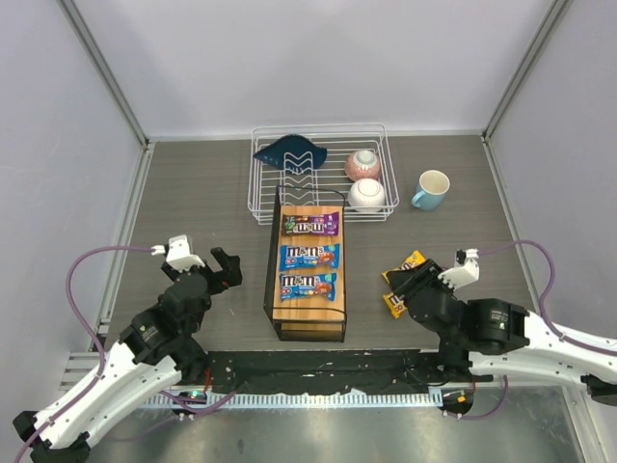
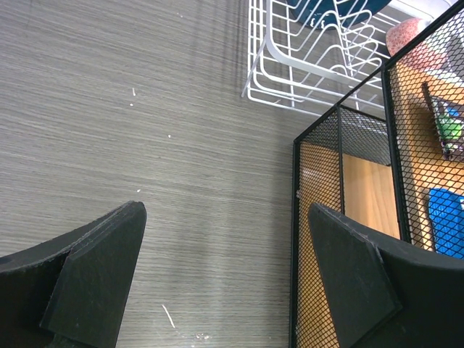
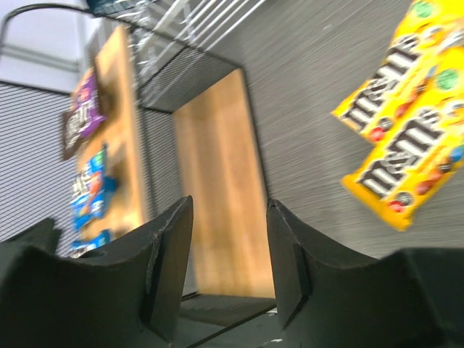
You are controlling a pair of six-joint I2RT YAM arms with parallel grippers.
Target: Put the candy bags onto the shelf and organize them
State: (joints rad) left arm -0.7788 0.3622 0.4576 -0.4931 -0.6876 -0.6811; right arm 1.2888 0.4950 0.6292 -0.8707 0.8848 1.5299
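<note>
Yellow candy bags [image 3: 409,163] printed "m&m's" lie on the worktop [image 1: 193,193] just right of the shelf [image 1: 308,307]. A purple bag [image 1: 309,225] and two blue bags [image 1: 309,256] rest on its top plank. The left claw [image 2: 225,239] gapes wide, empty. The right claw [image 3: 226,232] is partly spread, holding nothing. The purple bag's print reads "m&m's".

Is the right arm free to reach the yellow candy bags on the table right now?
Probably yes. The right claw is open and empty, close beside the yellow bags, which lie flat on the table with nothing between. The shelf stands off to the left, out of the way.
</note>
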